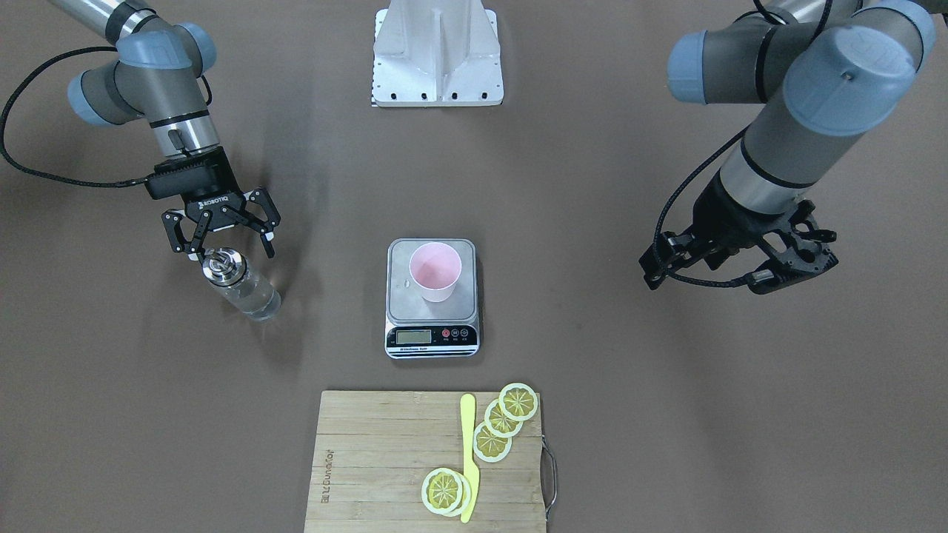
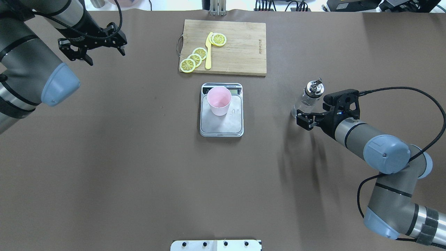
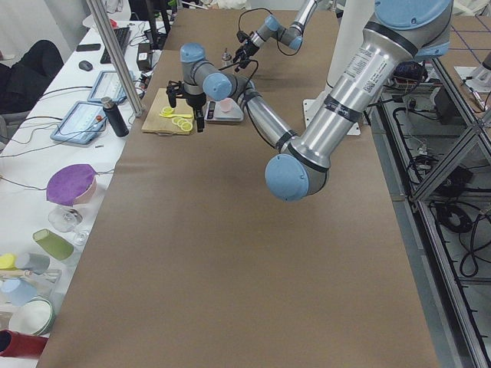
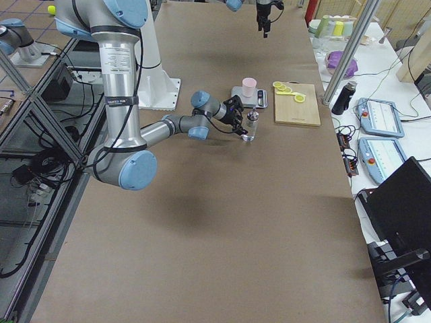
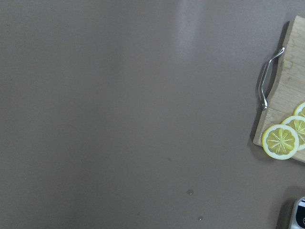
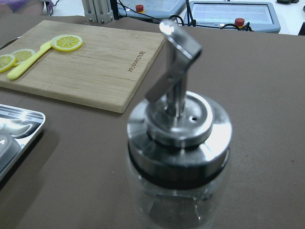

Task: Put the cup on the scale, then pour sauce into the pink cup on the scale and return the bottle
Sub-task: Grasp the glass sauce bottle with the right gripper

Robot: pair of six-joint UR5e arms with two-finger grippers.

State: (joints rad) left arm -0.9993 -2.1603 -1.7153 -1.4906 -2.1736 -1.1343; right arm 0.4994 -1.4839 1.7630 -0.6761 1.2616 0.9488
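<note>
The pale pink cup (image 1: 435, 270) stands upright on the steel platform of the scale (image 1: 432, 337), also in the overhead view (image 2: 218, 101). The clear glass bottle (image 1: 238, 285) with its metal pourer cap stands on the table off to the robot's right (image 2: 309, 97), holding clear liquid. My right gripper (image 1: 222, 243) is open, right at the bottle on the robot's side. The right wrist view shows the bottle (image 6: 178, 143) very close, with no fingers on it. My left gripper (image 2: 106, 57) is open and empty, held above the table far to the left.
A bamboo cutting board (image 1: 385, 459) with lemon slices (image 1: 492, 440) and a yellow knife (image 1: 468, 451) lies beyond the scale. A few droplets sit on the scale's platform (image 2: 235, 112). The robot's base plate (image 1: 437, 55) is at the near edge.
</note>
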